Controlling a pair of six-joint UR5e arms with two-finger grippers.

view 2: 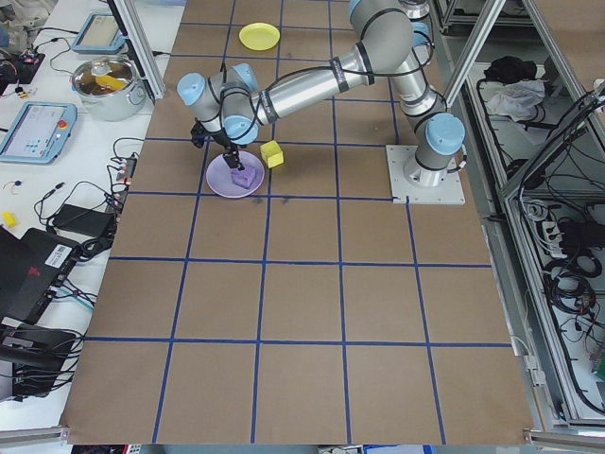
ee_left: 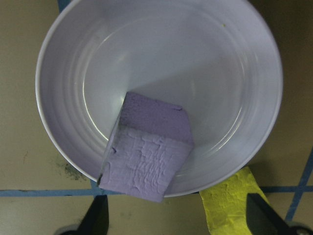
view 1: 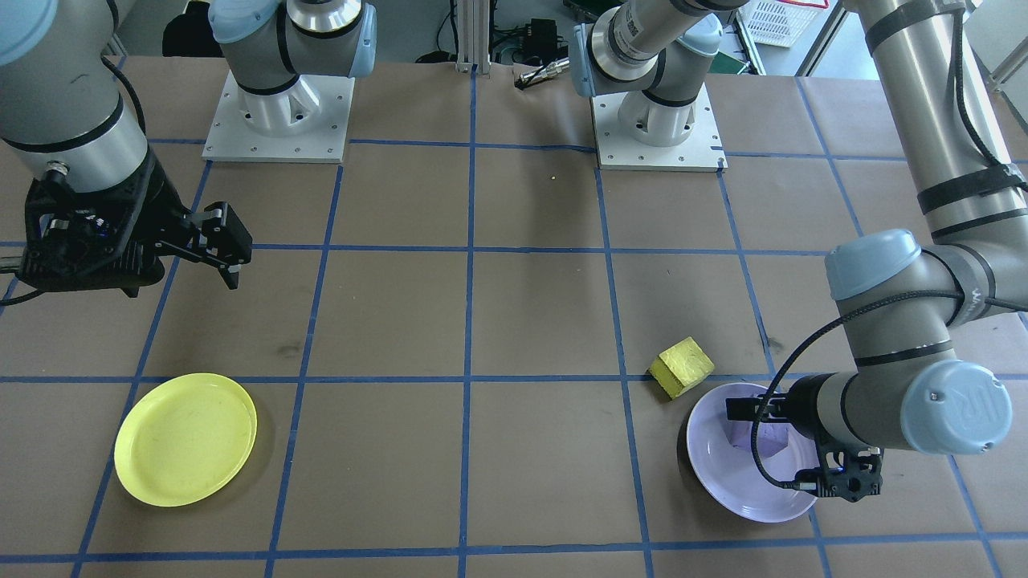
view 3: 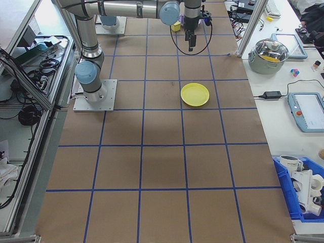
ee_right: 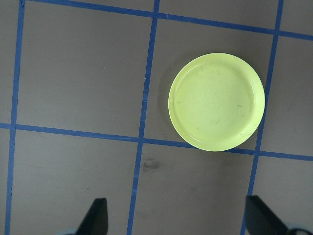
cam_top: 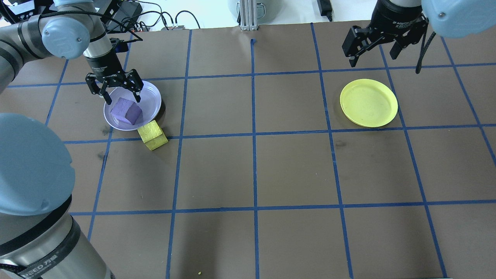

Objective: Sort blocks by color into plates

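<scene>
The yellow block (cam_top: pixel 152 135) sits on the brown tabletop (cam_top: pixel 252 170), on a blue tape line (cam_top: pixel 217 135), with one edge right up against the rim of the lavender plate (cam_top: pixel 149 104). In the overhead view it is on the side of that plate closest to the robot. The purple block (cam_top: pixel 126 111) lies inside the lavender plate, tilted, leaning on the plate's sloping wall near the rim. The left wrist camera shows the purple block's rough face sticking out a little over the rim, with a corner of the yellow block just outside the plate. The left end effector (cam_top: pixel 115 90) hangs right above the purple block. Its two fingers are spread wide apart, one on each side of the block, and they hold nothing and do not touch it. Far across the tabletop sits the yellow plate (cam_top: pixel 368 102), with no block in it. The two plates are well apart. The right end effector (cam_top: pixel 372 48) hangs in the air past the far side of the yellow plate. Its fingers are spread wide too, and nothing is between them. The right wrist camera looks straight down at the yellow plate and the blue tape squares around it.
</scene>
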